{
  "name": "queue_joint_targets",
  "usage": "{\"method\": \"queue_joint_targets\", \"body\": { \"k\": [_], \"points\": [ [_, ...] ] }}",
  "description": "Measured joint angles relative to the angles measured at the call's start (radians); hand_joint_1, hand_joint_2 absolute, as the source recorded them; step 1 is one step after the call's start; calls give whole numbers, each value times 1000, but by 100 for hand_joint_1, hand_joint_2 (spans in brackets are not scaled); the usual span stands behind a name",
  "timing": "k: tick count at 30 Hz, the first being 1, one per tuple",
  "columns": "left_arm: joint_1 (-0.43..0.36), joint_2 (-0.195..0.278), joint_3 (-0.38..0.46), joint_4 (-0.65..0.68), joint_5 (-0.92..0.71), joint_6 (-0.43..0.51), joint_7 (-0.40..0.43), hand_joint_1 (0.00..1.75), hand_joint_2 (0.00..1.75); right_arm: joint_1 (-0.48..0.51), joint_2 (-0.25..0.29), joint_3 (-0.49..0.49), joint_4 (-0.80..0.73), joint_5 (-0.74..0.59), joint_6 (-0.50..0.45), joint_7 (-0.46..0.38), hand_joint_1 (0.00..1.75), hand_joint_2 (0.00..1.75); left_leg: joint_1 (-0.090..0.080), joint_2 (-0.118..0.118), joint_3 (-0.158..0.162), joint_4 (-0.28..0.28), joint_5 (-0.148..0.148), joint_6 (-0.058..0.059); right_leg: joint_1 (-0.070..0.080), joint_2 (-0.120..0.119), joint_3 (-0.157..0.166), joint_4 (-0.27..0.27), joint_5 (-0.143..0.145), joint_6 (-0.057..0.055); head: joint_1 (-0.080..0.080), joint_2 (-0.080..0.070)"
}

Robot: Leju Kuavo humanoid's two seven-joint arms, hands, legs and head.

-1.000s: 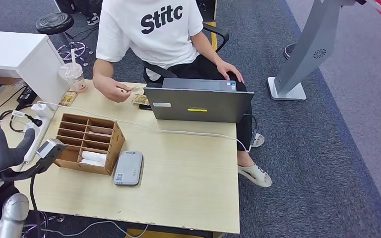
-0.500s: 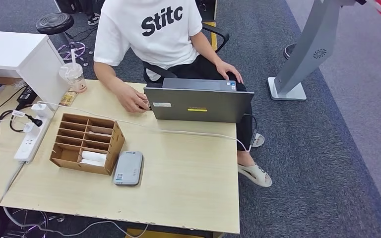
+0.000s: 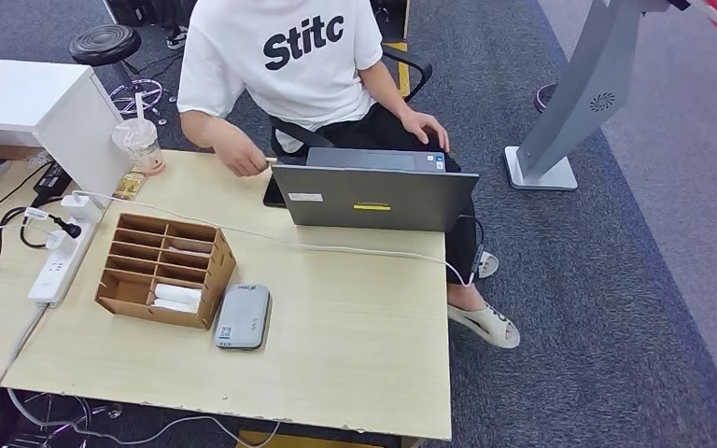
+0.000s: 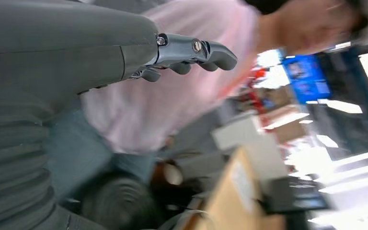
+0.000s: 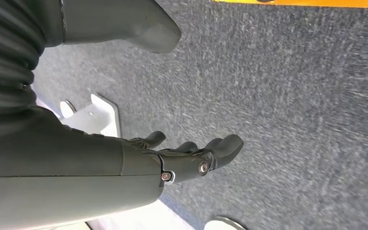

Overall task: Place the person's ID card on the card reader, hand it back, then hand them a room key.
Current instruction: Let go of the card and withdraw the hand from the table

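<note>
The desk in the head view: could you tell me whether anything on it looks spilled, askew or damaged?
Nothing stands out. The card reader lies flat beside the cardboard organiser, the drink cup stands upright, and a white cable trails across the desk.

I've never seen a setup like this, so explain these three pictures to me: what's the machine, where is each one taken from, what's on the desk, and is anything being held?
It is a humanoid robot with two arms. The wide picture comes from a camera high on its body, looking down at a wooden desk. The other two come from cameras at its wrists. One shows the left robot hand raised in the air, blurred, with nothing in it. The other shows the right robot hand hanging over grey carpet, also holding nothing.

On the desk lie a grey card reader, a cardboard organiser with white items in its slots, a laptop, a drink cup and a power strip. A seated person holds something small in one hand; it may be the ID card, but it is too small to tell.
</note>
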Motion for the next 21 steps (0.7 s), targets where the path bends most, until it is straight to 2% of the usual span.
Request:
{"method": "queue_joint_targets", "body": {
  "k": [3, 5, 7, 8, 9, 13, 17, 21],
  "points": [
    [-104, 37, 158, 324, -23, -12, 77, 0, 175, 0, 0, 12, 0, 25, 1, -4, 0, 175, 0, -1, 1, 0, 0, 0, 0, 0, 1, 0, 0, 0, -1, 0],
    [-165, 76, 243, 576, -59, 26, 142, 0, 175, 2, 0, 25, 0, 45, 3, -4, 0, 175, 0, 0, 1, 0, 0, 0, 0, 0, 1, 0, 0, 0, -3, 0],
    [-198, 103, 282, 746, -101, 68, 200, 0, 175, 2, 0, 34, 0, 58, 4, -3, 0, 175, 0, -1, 1, 0, 0, 0, 0, 0, 1, 0, 0, 0, -3, 0],
    [-206, 109, 288, 790, -114, 80, 221, 0, 175, 2, 0, 36, 0, 60, 4, -4, 0, 175, 0, -1, 1, 0, 1, 0, 0, -1, 1, 0, 0, 0, -3, 0],
    [-211, 112, 292, 818, -123, 87, 236, 0, 175, 2, 0, 38, 0, 61, 4, -4, 0, 175, 0, -1, 1, 0, 1, 1, 0, -1, 1, 0, 0, 0, -3, 0],
    [-277, 126, 276, 1191, -487, 161, 587, 0, 175, 1, 0, 54, 1, 63, 3, 2, 0, 175, -1, -2, 1, 1, 1, 1, -1, -2, 2, -2, 1, 1, 0, 0],
    [-296, 129, 190, 1318, -711, 162, 686, 0, 175, 1, 0, 54, 2, 59, 2, 25, 0, 175, -1, -2, 1, 1, 1, 1, -1, -2, 2, -2, 1, 1, 1, 0],
    [-302, 131, 104, 1381, -800, 160, 731, 0, 175, 1, -1, 55, 2, 64, 0, 41, 0, 175, 0, -2, 1, 1, 1, 1, 0, -2, 2, -2, 1, 1, 0, 0]
  ]
}}
